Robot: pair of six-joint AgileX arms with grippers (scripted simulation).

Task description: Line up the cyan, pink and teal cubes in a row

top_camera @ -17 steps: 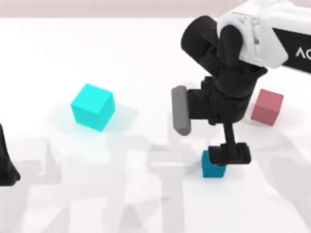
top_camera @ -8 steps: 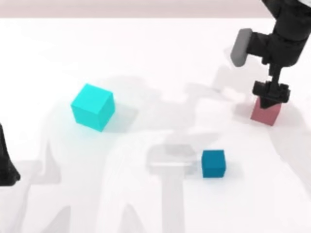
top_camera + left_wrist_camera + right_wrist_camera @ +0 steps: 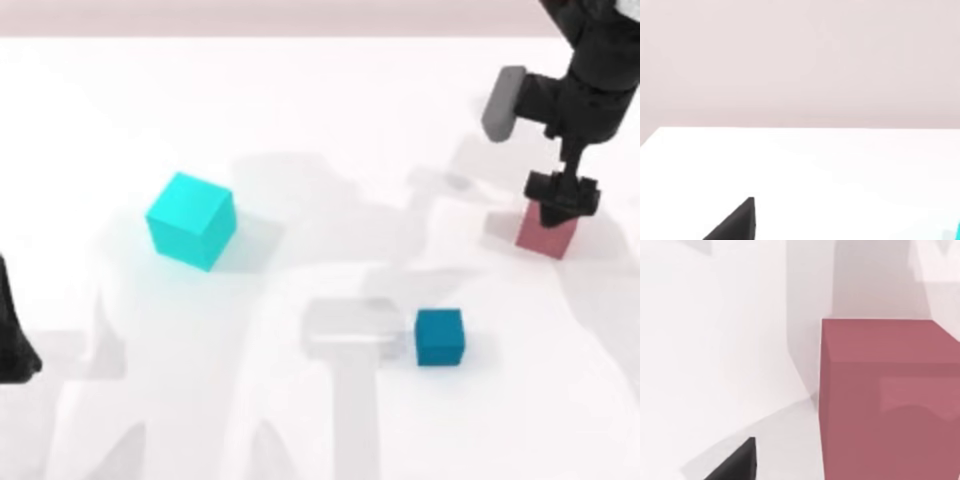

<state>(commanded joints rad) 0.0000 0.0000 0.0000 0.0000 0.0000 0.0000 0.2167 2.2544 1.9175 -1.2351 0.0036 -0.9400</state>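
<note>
Our right gripper (image 3: 562,200) hangs directly over the pink cube (image 3: 547,236); whether its fingers are spread, we cannot tell. The teal cube (image 3: 440,337) sits nearer us, left of it; the cyan cube (image 3: 191,220) far left. Our left arm (image 3: 12,335) rests parked at the left edge

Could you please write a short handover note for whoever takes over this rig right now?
Right gripper: low over the pink cube at the table's right, fingers not around it; whether it has closed cannot be seen.
Left arm: parked at the table's left edge, gripper's tip in sight.
Cyan cube: left of centre, standing free.
Teal cube: right of centre, nearer the front, standing free.
Done: no row yet; the three cubes sit scattered.
Left: take the pink cube, then line up all three.
</note>
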